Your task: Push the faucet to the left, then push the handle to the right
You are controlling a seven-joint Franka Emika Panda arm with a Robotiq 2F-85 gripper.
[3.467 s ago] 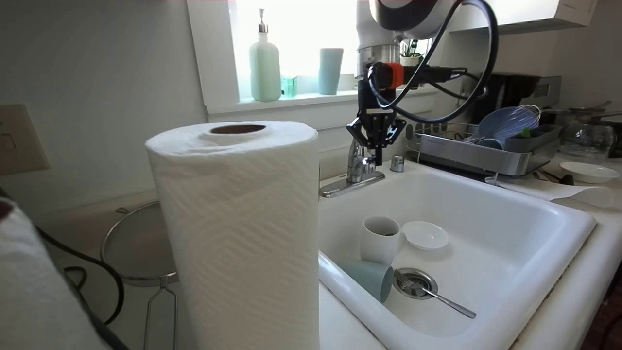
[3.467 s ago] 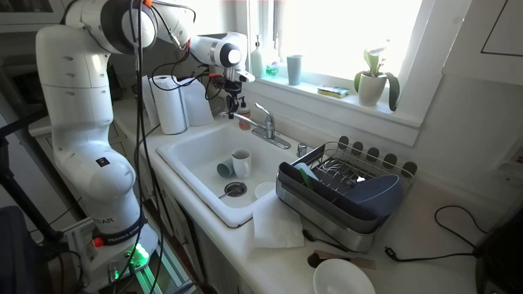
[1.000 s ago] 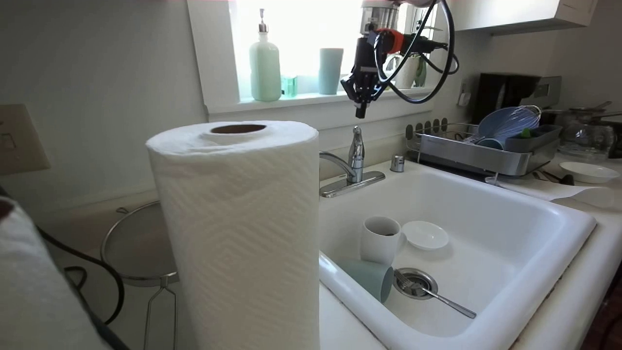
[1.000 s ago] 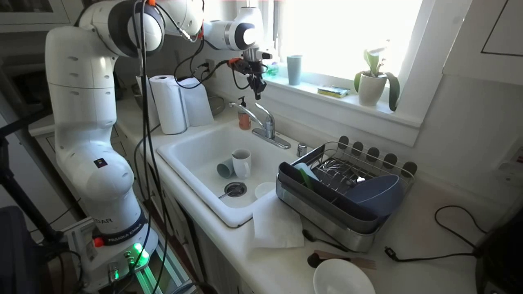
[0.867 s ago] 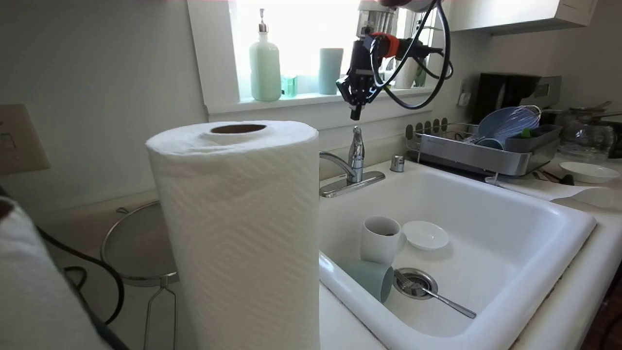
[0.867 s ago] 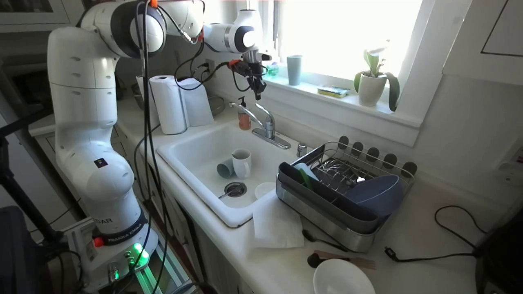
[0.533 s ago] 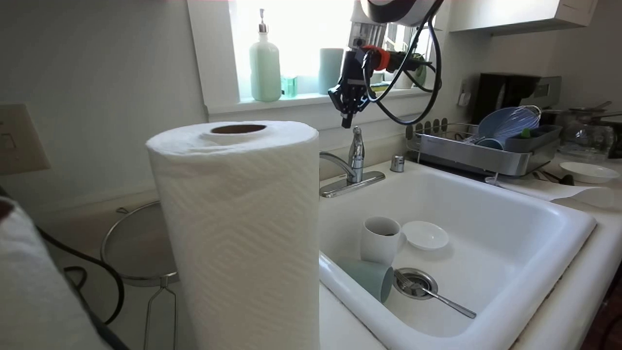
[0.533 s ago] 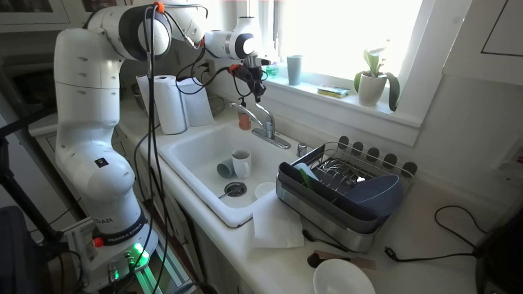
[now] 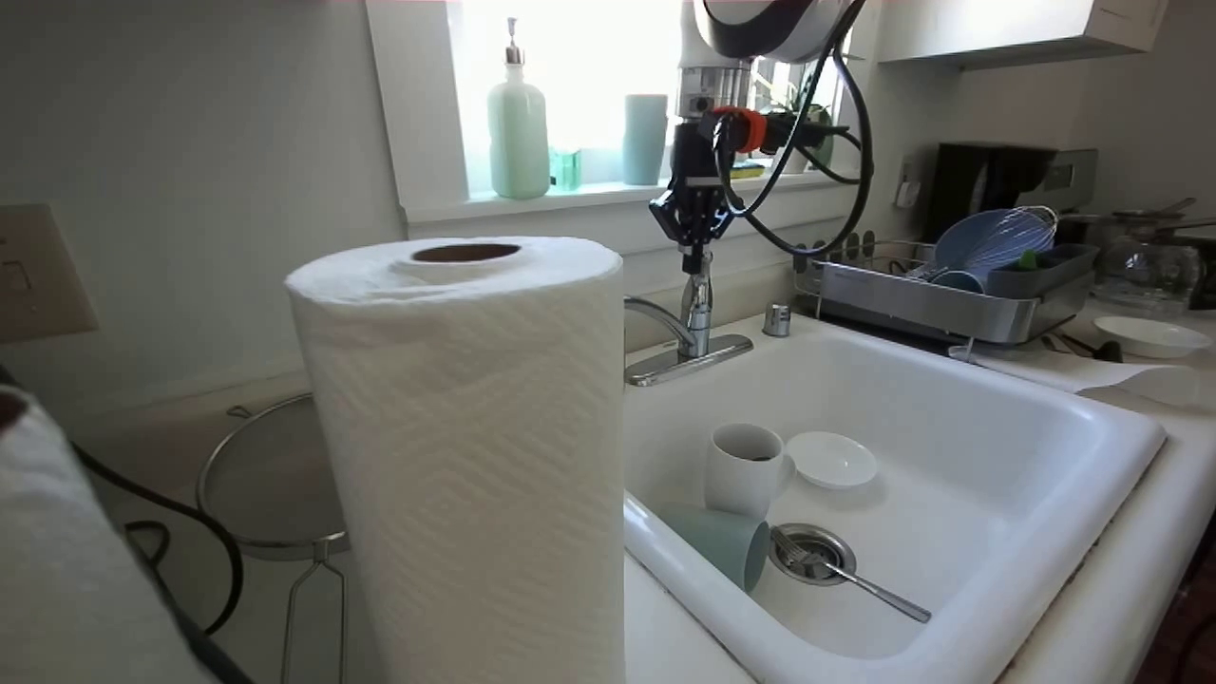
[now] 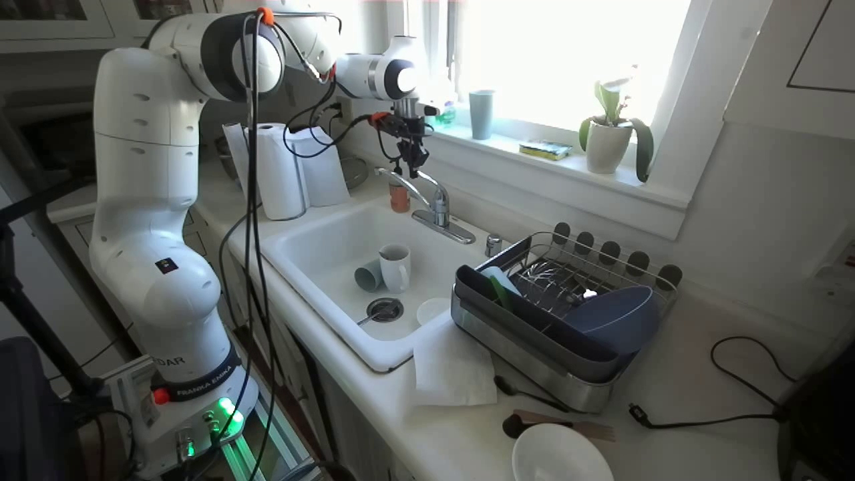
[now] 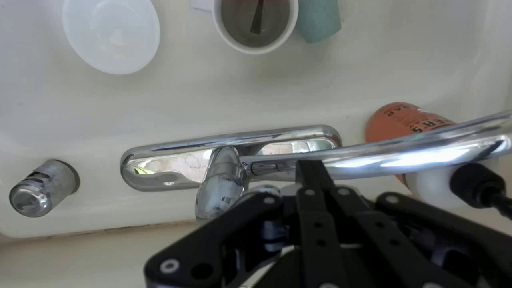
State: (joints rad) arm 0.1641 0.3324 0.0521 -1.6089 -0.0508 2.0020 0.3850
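The chrome faucet spout [image 10: 405, 184] points toward the paper towel side in both exterior views. In the wrist view the spout [image 11: 416, 154] runs to the right, beyond my fingertips. The chrome handle [image 10: 437, 184] rises from the base; in the wrist view the handle [image 11: 260, 189] is partly hidden by my gripper's linkage. My gripper [image 11: 310, 164] is shut with its fingers together and nothing between them. In the exterior views the gripper [image 9: 693, 268] overlaps the handle's upper end [image 9: 698, 290], and the gripper [image 10: 414, 172] is beside its tip. I cannot tell whether they touch.
The white sink [image 10: 320, 220] holds a white mug [image 10: 395, 267], a blue-green cup [image 10: 368, 275], a small white plate and a fork. An orange soap bottle [image 11: 394, 124] stands beneath the spout. A dish rack [image 10: 554, 314] and paper towels [image 9: 465, 456] flank the sink. The windowsill is behind.
Since 3.5 seconds ago the spout has swung toward the paper towel side, and my gripper has left it. In the last second my shut gripper has come down beside the handle.
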